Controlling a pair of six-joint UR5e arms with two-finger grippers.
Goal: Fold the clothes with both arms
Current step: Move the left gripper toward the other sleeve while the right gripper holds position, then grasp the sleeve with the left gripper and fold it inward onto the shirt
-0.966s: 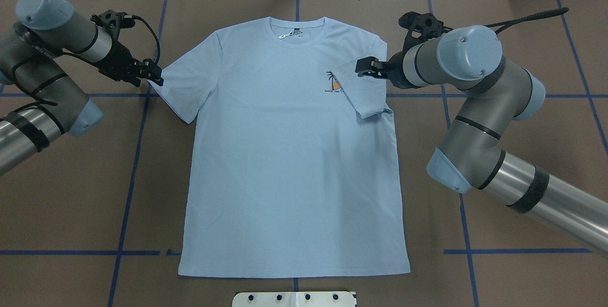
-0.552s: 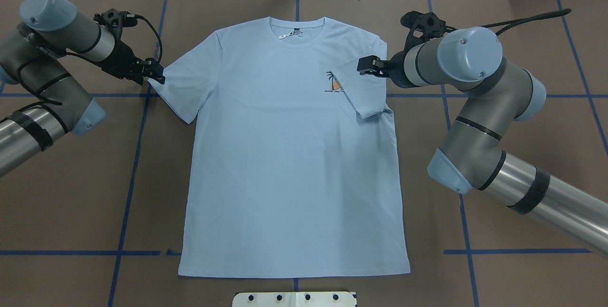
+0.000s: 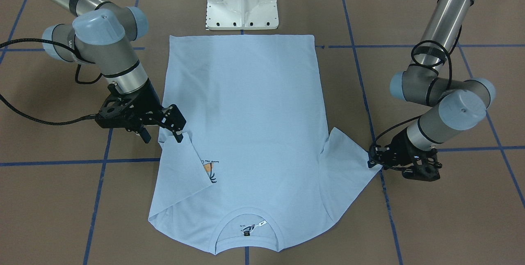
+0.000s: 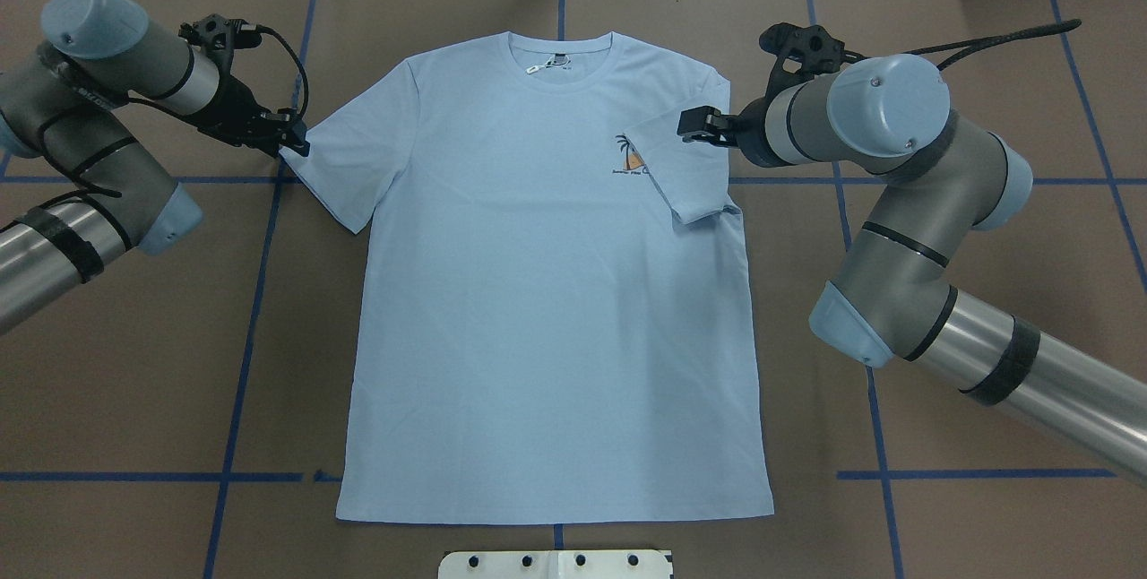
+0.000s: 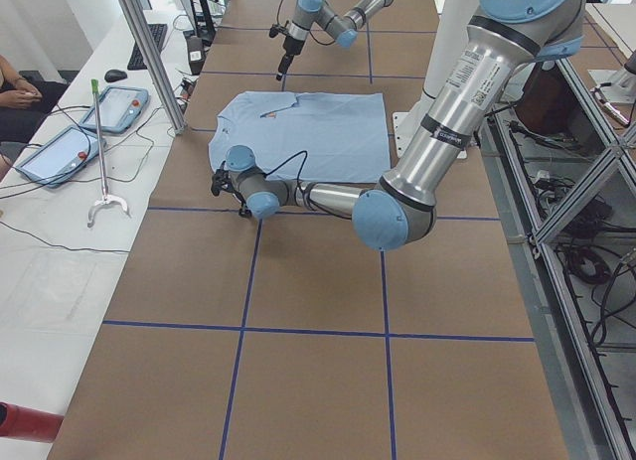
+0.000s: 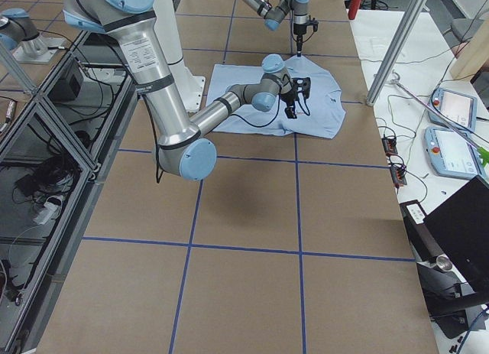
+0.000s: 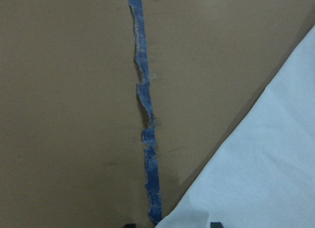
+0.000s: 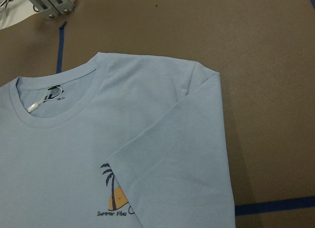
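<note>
On the worktop (image 4: 134, 337), the T-shirt (image 4: 547, 310) is lying flat; the left gripper (image 4: 294, 144), jaws part-open, is straddling its outstretched sleeve tip (image 4: 312, 151); the right gripper (image 4: 690, 125), opening indiscernible, is hovering empty over the folded sleeve (image 4: 685, 171).

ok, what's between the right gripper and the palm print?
The folded-in sleeve of the T-shirt: it lies between the right gripper and the palm print, its hem over the print's edge. Clearest in the overhead view.
</note>
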